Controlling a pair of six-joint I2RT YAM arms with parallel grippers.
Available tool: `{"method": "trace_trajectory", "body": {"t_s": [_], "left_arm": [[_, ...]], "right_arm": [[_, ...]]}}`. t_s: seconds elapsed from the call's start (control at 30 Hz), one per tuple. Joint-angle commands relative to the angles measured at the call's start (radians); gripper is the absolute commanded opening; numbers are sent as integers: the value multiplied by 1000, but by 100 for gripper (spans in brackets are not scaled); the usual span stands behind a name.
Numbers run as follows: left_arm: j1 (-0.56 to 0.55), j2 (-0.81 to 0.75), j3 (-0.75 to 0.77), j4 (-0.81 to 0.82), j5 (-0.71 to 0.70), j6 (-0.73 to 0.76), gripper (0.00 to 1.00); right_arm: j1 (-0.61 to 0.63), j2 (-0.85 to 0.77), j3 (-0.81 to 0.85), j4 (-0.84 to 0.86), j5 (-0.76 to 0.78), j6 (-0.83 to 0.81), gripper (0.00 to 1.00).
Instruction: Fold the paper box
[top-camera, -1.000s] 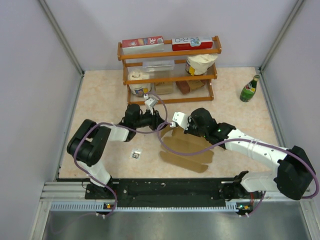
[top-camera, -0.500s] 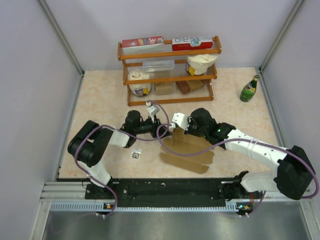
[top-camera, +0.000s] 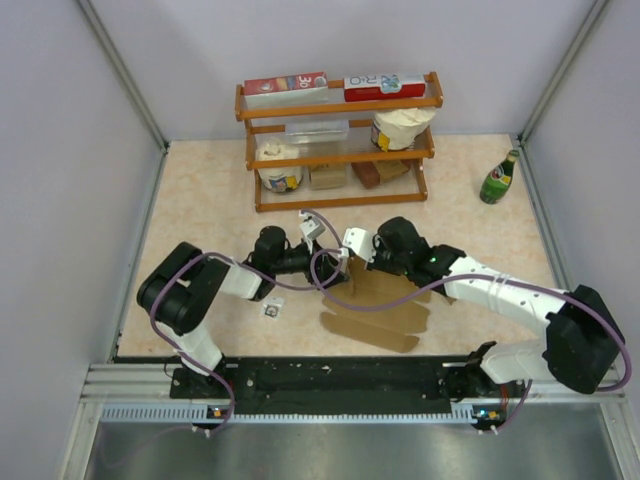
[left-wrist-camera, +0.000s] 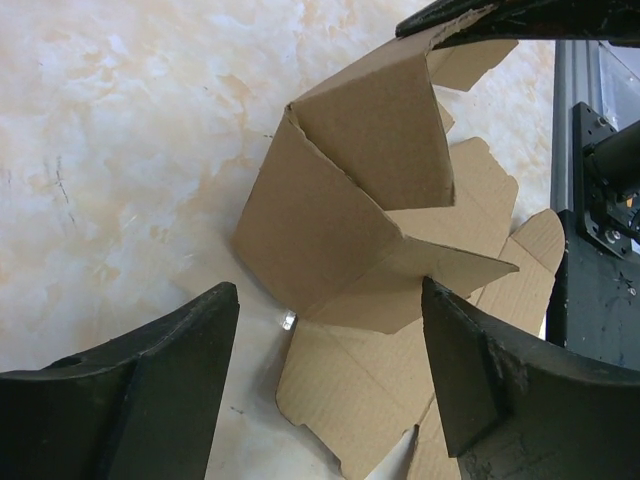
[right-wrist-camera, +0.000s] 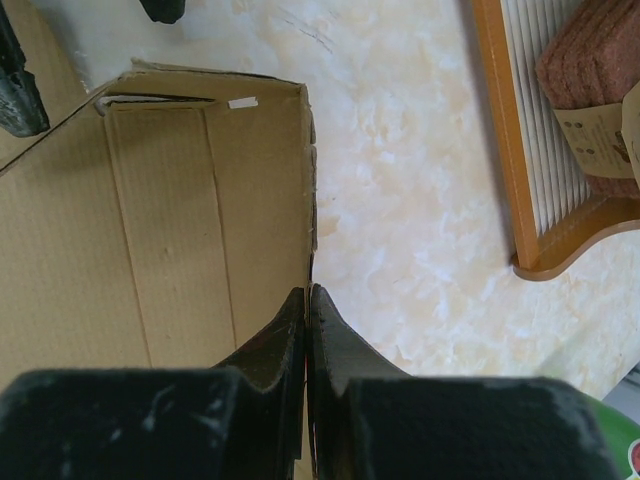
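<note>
The paper box (top-camera: 378, 300) is a brown creased cardboard sheet lying between the arms, its left end raised into walls (left-wrist-camera: 350, 190). My left gripper (top-camera: 330, 264) sits low at the box's left side. In the left wrist view my left gripper (left-wrist-camera: 330, 340) is open, its fingers (left-wrist-camera: 170, 380) spread wide with the folded corner just beyond them and nothing touching them. My right gripper (top-camera: 356, 266) reaches in from the right. In the right wrist view my right gripper (right-wrist-camera: 308, 298) is shut on the upright edge of a box wall (right-wrist-camera: 200, 200).
A wooden shelf (top-camera: 340, 150) with red-and-white cartons, jars and a brown block (right-wrist-camera: 590, 70) stands behind the box. A green bottle (top-camera: 499, 178) stands at the back right. A small dark object (top-camera: 270, 310) lies on the table left of the box.
My left gripper's jaws have widened, and the left arm has moved nearer and lower toward the box's left corner. The right gripper stays shut on the wall edge.
</note>
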Motion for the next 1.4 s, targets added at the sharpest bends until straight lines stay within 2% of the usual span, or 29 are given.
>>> {"method": "trace_trajectory", "body": {"t_s": [0.0,0.5,0.87,1.13,1.37], "left_arm": [[-15,-29,-18,68,-12,24,81],[-51,-9,-2,82,-34,21,86],[-47,36,28,108,118,-2,85],[-46,60,42,120,134,-16,84],[-35,60,21,204,157,-71,82]], "right_arm": [[9,9,19,7,-11,27,0],[9,-24,-47,46,-6,-27,0],[9,-51,-99,115,51,-89,0],[21,-80,-119,163,61,-123,0],[29,-139,-141,206,52,-159,0]]}}
